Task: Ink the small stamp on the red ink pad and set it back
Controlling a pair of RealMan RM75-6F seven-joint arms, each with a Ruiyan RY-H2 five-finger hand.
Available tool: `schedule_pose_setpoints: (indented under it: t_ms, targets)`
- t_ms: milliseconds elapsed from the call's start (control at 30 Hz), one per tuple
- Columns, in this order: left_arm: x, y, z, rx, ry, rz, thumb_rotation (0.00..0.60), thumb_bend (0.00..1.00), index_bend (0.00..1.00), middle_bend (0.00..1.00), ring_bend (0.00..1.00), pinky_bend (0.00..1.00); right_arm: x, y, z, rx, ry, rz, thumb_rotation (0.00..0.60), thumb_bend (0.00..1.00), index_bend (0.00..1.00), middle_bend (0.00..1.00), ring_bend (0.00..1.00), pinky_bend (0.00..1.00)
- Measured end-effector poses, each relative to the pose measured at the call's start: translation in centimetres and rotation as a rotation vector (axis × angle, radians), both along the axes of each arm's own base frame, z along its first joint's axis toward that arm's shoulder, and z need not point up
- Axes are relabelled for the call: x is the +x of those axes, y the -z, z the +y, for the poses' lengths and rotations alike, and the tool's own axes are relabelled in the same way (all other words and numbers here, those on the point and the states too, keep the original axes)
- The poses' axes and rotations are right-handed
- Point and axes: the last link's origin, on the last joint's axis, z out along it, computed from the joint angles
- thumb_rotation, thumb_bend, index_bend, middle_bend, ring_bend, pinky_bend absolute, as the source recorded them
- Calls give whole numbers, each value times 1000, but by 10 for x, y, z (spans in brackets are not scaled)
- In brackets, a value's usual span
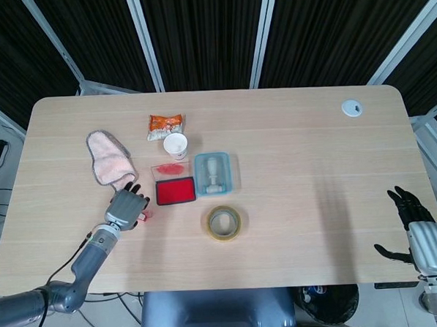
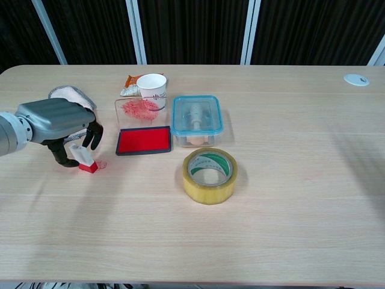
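The small stamp [image 2: 85, 158] stands on the bench just left of the red ink pad [image 2: 144, 140], under the left hand [image 2: 60, 120], whose curled fingers bracket it without clearly gripping

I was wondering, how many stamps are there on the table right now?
2. A small stamp with a red base stands left of the red ink pad, under the left hand. Another stamp lies inside the blue-rimmed container. None others visible.

Head view looks straight down; chest view low, both sharing the table [image 1: 294, 203]
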Motion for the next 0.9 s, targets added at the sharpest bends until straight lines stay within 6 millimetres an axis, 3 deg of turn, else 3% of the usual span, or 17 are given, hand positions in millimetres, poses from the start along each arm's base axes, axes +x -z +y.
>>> schedule_pose_setpoints:
  t_ms: [733,833,900]
  targets:
    - [-2,6,0,-6,5,4,600,272,521,520,192,185,0,0,0,1,3,-5,600,139,0,0,0,185]
    - [-2,6,1,-4,6,5,600,280,538,536,226,221,0,0,0,1,3,-5,600,139,0,0,0,185]
    - [-2,6,1,-3,7,7,600,316,556,556,318,344,0,0,0,1,2,-5,600,140,0,0,0,185]
